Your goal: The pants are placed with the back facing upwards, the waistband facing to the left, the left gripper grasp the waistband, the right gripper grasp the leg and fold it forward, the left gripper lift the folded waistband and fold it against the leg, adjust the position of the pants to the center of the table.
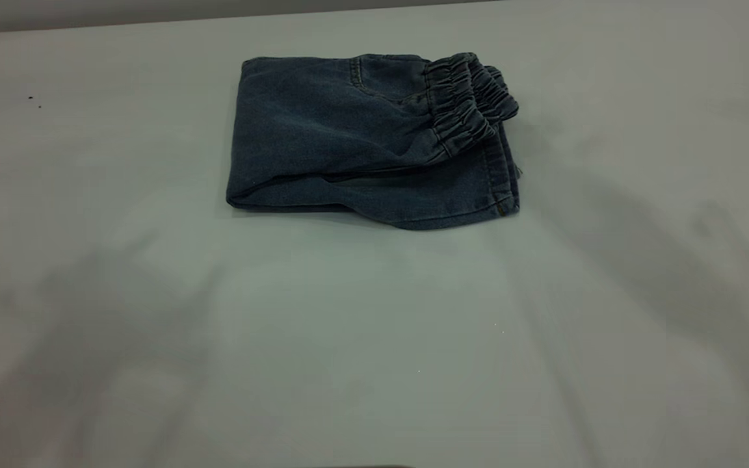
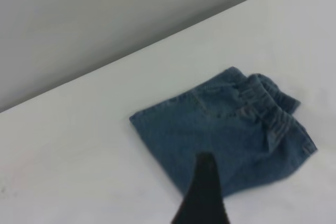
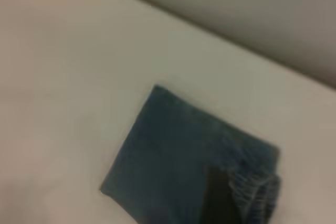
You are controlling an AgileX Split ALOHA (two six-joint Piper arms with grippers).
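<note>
The pants point(image 1: 348, 130) lie folded into a compact blue denim bundle on the table point(image 1: 374, 338), a little behind its middle. The gathered waistband point(image 1: 472, 97) is on the bundle's right end, laid over the leg point(image 1: 452, 195), whose stitched hem pokes out beneath it. Neither gripper appears in the exterior view. In the left wrist view a black part of my left gripper point(image 2: 202, 192) hangs above and clear of the pants point(image 2: 220, 129) and waistband point(image 2: 268, 108). In the right wrist view a dark part of my right gripper point(image 3: 218, 198) hovers over the pants point(image 3: 173, 161) near the waistband point(image 3: 257, 192).
The table's far edge point(image 1: 218, 19) runs just behind the pants, with a grey wall beyond it. Faint arm shadows fall on the tabletop at the front left point(image 1: 101, 325) and at the right point(image 1: 673, 260). Two tiny dark specks point(image 1: 31, 99) mark the far left.
</note>
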